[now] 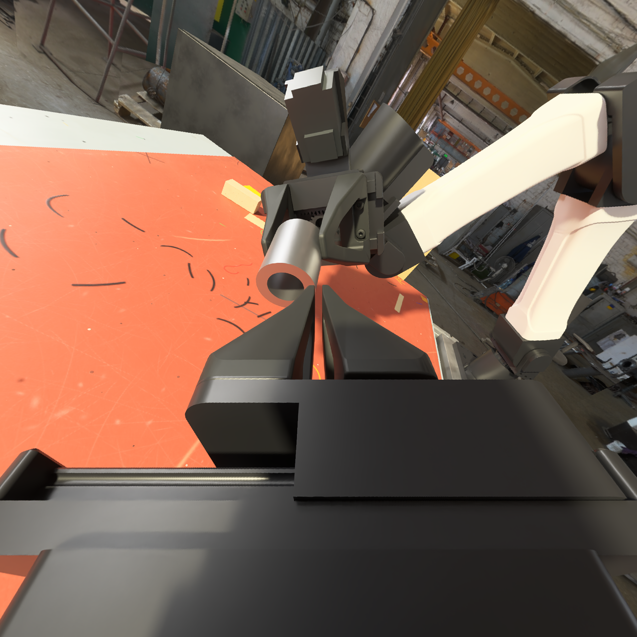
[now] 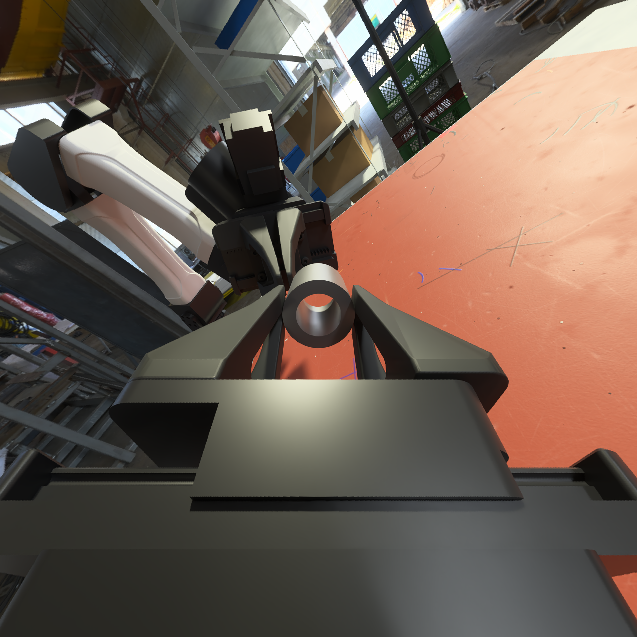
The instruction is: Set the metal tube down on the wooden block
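Note:
The metal tube (image 2: 319, 313) is a short, thick-walled grey cylinder held level above the orange table. My right gripper (image 2: 319, 293) is shut on it, one finger on each side of its near end. In the left wrist view the tube (image 1: 289, 262) points its open end at the camera, with the right gripper's fingers (image 1: 332, 224) clamped around it. My left gripper (image 1: 320, 289) is shut and empty, its tips just beside the tube's open end. The pale wooden block (image 1: 241, 196) lies on the table behind the right gripper, partly hidden by it.
The orange table mat (image 1: 103, 344) is scratched and marked with dark curved lines. A small wood scrap (image 1: 398, 303) lies near the table's right edge. The right arm's white links (image 1: 499, 172) reach in from the right. Workshop shelves and crates (image 2: 413, 86) stand beyond the table.

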Tool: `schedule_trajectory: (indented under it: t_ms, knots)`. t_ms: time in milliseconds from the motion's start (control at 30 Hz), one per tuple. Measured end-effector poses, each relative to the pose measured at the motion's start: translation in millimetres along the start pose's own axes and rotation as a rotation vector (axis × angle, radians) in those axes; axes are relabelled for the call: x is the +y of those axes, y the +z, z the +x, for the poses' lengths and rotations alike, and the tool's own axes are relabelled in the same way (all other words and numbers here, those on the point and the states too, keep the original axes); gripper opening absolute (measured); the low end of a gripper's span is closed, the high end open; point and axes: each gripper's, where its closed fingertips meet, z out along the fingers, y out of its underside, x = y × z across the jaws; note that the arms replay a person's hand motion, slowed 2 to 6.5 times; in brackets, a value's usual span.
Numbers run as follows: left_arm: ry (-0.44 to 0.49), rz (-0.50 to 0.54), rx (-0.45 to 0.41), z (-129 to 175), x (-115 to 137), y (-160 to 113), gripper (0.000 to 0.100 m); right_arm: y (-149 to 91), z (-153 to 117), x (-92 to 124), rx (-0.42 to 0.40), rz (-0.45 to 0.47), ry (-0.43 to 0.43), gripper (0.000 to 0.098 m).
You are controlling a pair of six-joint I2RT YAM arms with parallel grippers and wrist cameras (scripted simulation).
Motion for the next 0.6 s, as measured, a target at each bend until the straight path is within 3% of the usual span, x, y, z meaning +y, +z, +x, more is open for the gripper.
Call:
schedule_trajectory:
  t_ms: [600]
  knots:
    - [0.037, 0.01, 0.017, 7.1, -3.9, 1.3, 0.007, -2.3, -7.8, -12.6, 0.012, 0.032, 0.0, 0.032]
